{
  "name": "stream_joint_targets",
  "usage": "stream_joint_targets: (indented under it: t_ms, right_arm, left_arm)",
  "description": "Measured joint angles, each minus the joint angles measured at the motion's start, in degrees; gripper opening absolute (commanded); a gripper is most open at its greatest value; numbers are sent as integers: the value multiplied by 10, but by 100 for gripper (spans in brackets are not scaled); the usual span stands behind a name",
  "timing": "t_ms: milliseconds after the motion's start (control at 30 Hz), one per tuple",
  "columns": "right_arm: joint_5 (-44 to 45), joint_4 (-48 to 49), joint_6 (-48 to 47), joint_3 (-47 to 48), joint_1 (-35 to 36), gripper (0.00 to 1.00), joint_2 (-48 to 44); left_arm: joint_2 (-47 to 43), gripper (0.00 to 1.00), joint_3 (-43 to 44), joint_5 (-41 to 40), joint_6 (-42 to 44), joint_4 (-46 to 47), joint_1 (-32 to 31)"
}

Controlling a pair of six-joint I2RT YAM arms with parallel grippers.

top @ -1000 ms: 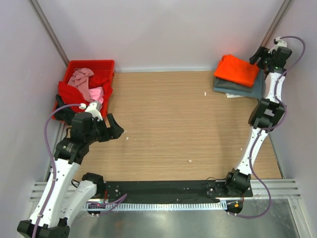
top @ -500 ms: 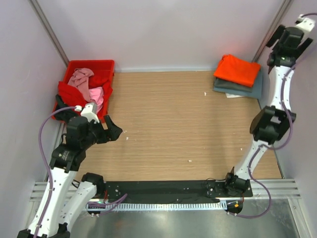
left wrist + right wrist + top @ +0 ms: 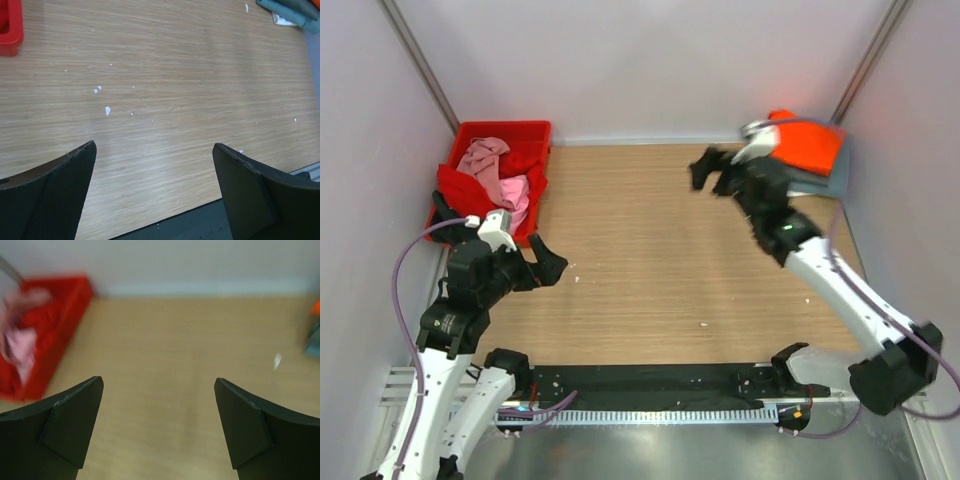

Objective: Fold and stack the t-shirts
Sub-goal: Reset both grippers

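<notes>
Gripper: the right gripper (image 3: 157, 382) has its two dark fingers (image 3: 70, 425) spread wide in the bottom corners, with only wood showing between them.
Table: the light wooden tabletop (image 3: 165, 335) fills the middle.
Crate: a red crate (image 3: 75, 295) sits at the far left by the wall, blurred.
In the crate: pink cloth (image 3: 20, 345) and red cloth (image 3: 42, 320), heaped and too smeared to make out.
Right edge: a sliver of orange cloth (image 3: 316, 307) above a sliver of grey-blue cloth (image 3: 314, 342), both cut off.
Fleck: a small white scrap (image 3: 277, 359) lies on the wood near them.
Back: a pale wall (image 3: 175, 260).
</notes>
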Motion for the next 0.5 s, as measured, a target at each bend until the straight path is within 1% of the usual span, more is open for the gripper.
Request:
stream_joint_targets:
  t_ms: [100,133,200,300,500]
  right_arm:
    - [50,-48,7,-90,132,99,62]
    - [61,-75,16,-107,166,100,82]
    - [71,-116,37,-127,207,100,101]
    - [61,-127,82,-156,233,100,84]
    - [36,-76,170,-242,236,100,-22]
  left_arm:
    - [7,99,-5,9,2,9,0]
    - [9,100,-9,10,3,12,0]
    - [11,100,-18,10,3,18,0]
    - [11,100,-30,9,-2,20,0]
    - [4,100,-31,10,-6,25,0]
